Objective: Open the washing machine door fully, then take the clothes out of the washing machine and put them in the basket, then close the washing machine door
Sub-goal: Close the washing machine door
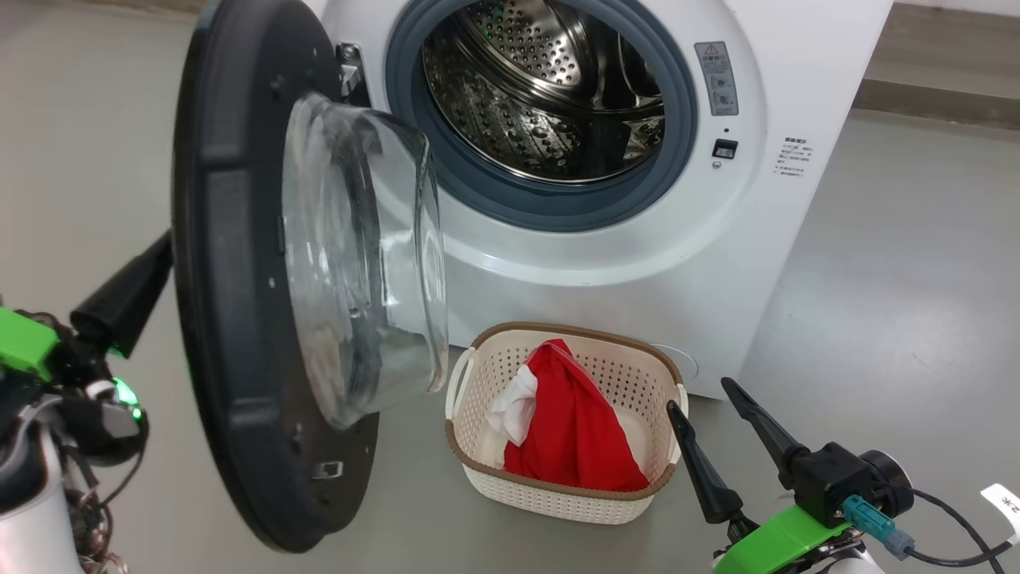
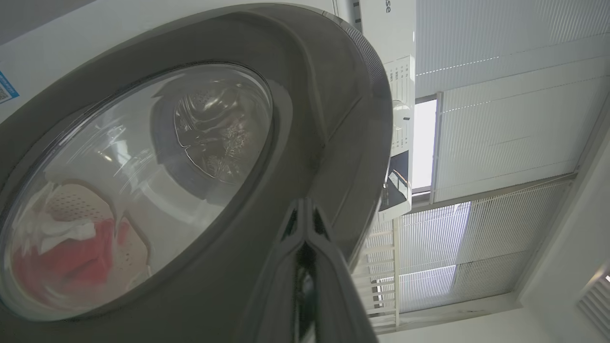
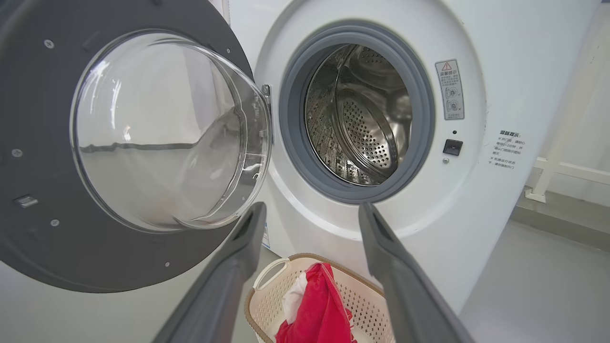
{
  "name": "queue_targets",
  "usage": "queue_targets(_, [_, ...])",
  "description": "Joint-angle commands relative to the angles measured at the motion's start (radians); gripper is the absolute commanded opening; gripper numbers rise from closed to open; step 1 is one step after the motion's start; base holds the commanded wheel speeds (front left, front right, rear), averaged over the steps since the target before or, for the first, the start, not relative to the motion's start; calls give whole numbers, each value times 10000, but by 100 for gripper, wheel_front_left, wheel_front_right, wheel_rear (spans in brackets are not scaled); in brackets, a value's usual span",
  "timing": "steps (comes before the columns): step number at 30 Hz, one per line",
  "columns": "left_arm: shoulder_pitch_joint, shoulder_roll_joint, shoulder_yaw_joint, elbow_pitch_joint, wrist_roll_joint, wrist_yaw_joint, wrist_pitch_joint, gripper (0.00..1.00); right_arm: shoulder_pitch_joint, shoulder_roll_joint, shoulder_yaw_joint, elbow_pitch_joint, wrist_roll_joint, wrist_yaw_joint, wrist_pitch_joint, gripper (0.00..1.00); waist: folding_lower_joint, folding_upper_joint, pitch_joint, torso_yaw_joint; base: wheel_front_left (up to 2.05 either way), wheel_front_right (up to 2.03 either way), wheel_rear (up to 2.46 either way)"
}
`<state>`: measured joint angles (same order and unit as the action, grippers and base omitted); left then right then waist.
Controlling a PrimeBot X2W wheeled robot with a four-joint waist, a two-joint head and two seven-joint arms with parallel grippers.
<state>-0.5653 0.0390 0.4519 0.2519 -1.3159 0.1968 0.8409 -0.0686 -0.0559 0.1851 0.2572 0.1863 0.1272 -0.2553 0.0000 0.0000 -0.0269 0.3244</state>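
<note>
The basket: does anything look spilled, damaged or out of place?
Nothing stands out. The basket stands upright before the washing machine, and the red and white clothes lie inside it.

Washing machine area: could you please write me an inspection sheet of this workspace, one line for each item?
Surface: smooth grey floor.
Job's things: washing machine door swung open; drum looks empty; basket on the floor before the washing machine, holding red and white clothes.
Clutter: nothing seen.
Grippers: left gripper shut, at the door's outer side; right gripper open, near the basket, holding nothing.
Cables: dark cable at the right wrist.
Surroundings: window blinds.
</note>
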Motion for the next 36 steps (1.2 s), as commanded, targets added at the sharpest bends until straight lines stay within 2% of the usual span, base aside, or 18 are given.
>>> queue_targets(1, [95, 116, -230, -379, -326, 32, -12, 0, -389, 15, 205, -233, 85, 35, -65, 100, 0, 0, 34, -71, 0, 0, 0])
queue_targets(10, [503, 114, -1294, -475, -1297, 44, -834, 0, -448, 24, 196, -228, 85, 35, -65, 100, 0, 0, 101, -247, 0, 0, 0])
queue_targets(20, [675, 113, -1884, -371, -2075, -100, -1398, 0, -477, 8, 235, -203, 96, 35, -65, 100, 0, 0, 58, -479, 0, 0, 0])
queue_targets(27, [880, 113, -2375, -418, -2674, -510, -2004, 0, -492, 3, 236, -202, 114, 35, -65, 100, 0, 0, 28, -620, 0, 0, 0])
queue_targets(28, [946, 113, -2417, -479, -2710, -588, -2106, 27, -483, 4, 230, -209, 115, 35, -65, 100, 0, 0, 25, -628, 0, 0, 0])
queue_targets(30, [1116, 113, -2474, -632, -2587, -744, -2306, 60, -453, 2, 209, -222, 115, 35, -65, 100, 0, 0, 24, -626, 0, 0, 0])
queue_targets(31, [1200, 142, -2466, -722, -2458, -867, -2430, 100, -437, 2, 203, -226, 114, 35, -65, 100, 0, 0, 28, -622, 0, 0, 0])
queue_targets(36, [1578, 421, -2421, -1095, -1621, -1651, -3158, 100, -388, 4, 170, -233, 123, 35, -65, 100, 0, 0, 55, -569, 0, 0, 0])
